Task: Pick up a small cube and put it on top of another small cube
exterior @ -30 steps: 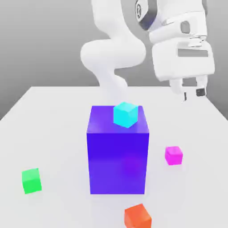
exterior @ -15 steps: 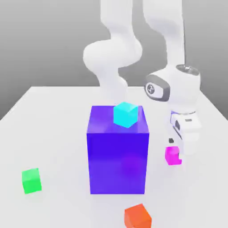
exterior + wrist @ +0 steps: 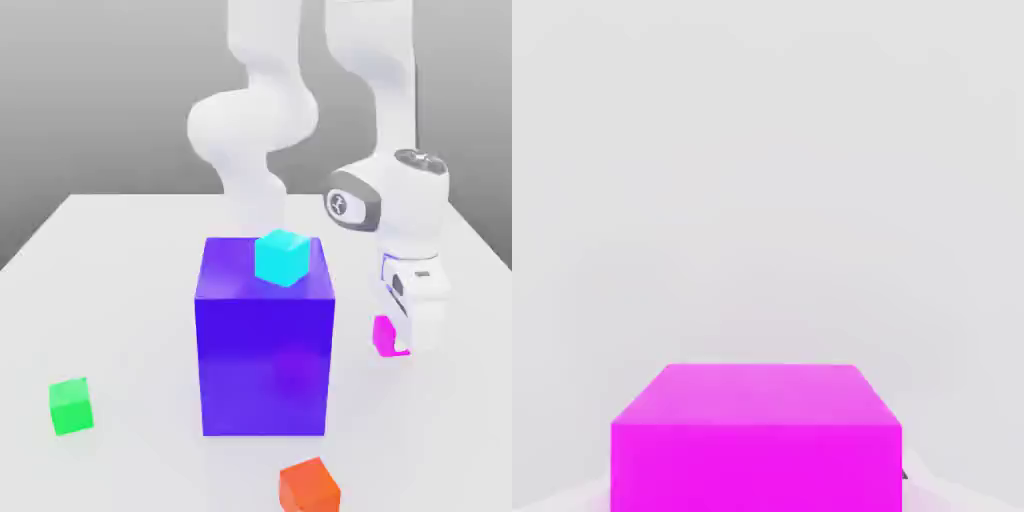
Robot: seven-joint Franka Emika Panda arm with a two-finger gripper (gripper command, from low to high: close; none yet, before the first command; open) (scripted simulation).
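Fingers of the gripper point(image 3: 397, 338) are closed down on the magenta cube point(image 3: 383, 335), which sits low at the table point(image 3: 120, 290) surface; in the exterior view the white hand covers the cube's right part, so just its left face shows. From the hand view the magenta cube point(image 3: 755, 440) appears close up, its top face and near face plain and bright, with pale table beyond it.

Taking the big blue block point(image 3: 265, 345) as the centre of a clock face in the exterior view, the magenta cube and gripper lie at about 3 o'clock, just beside the block but apart from it. At about 8 o'clock, well apart from the block, rests the green cube point(image 3: 70, 405) on the table, upright and alone. Near 6 o'clock, close to the picture's lower edge, sits an orange-red cube point(image 3: 309, 486). A cyan cube point(image 3: 281, 257) rests on the block's top face, a little right of its middle, at about 12 o'clock.

The white arm point(image 3: 250, 130) rises behind the block, curves over, and comes down at the exterior view's right, its wrist pointing the hand straight down over the magenta cube. The green cube has nothing on it.
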